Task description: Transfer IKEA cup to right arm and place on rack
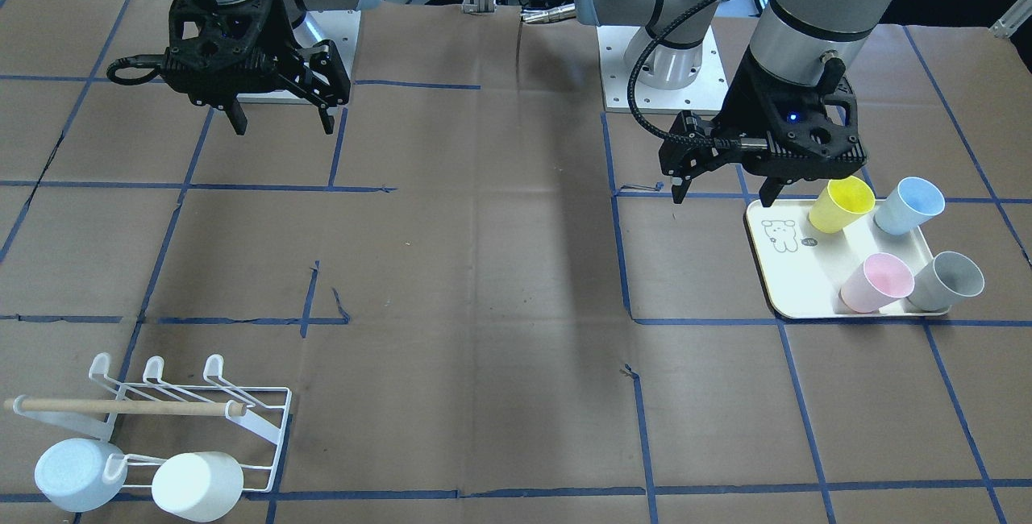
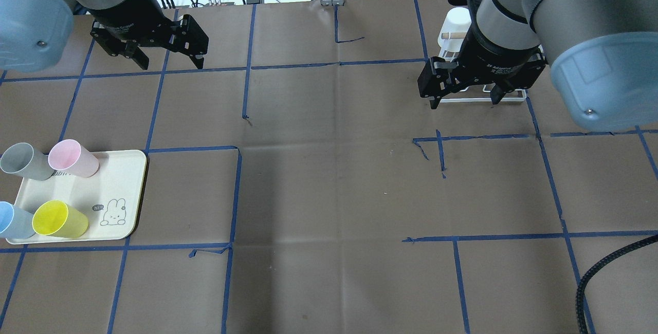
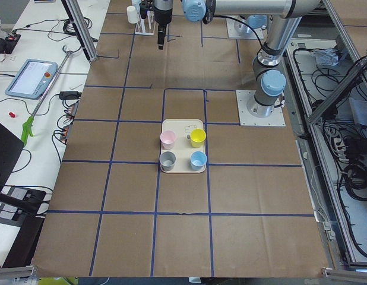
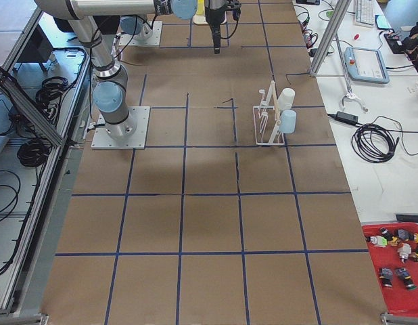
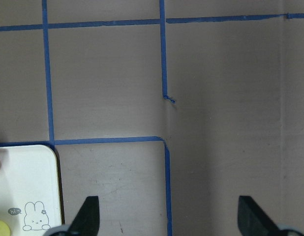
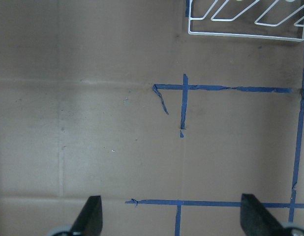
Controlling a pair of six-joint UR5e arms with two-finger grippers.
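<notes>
Four cups stand upright on the cream tray [image 1: 786,282]: yellow [image 1: 841,204], blue [image 1: 909,205], pink [image 1: 876,282] and grey [image 1: 947,280]. My left gripper [image 1: 723,195] is open and empty, hovering high above the bare table beside the tray; its wrist view shows the tray's corner [image 5: 24,187]. My right gripper [image 1: 284,127] is open and empty, high above the table near its base. The white wire rack [image 1: 201,407] with a wooden dowel stands at the table's far edge. It holds a pale-blue cup [image 1: 68,473] and a white cup [image 1: 197,485].
Brown paper with blue tape lines covers the table. In the overhead view my right arm hides most of the rack [image 2: 509,98]. The rack's near edge shows at the top of the right wrist view [image 6: 248,22]. Cables and a control pendant lie beyond the table's edges.
</notes>
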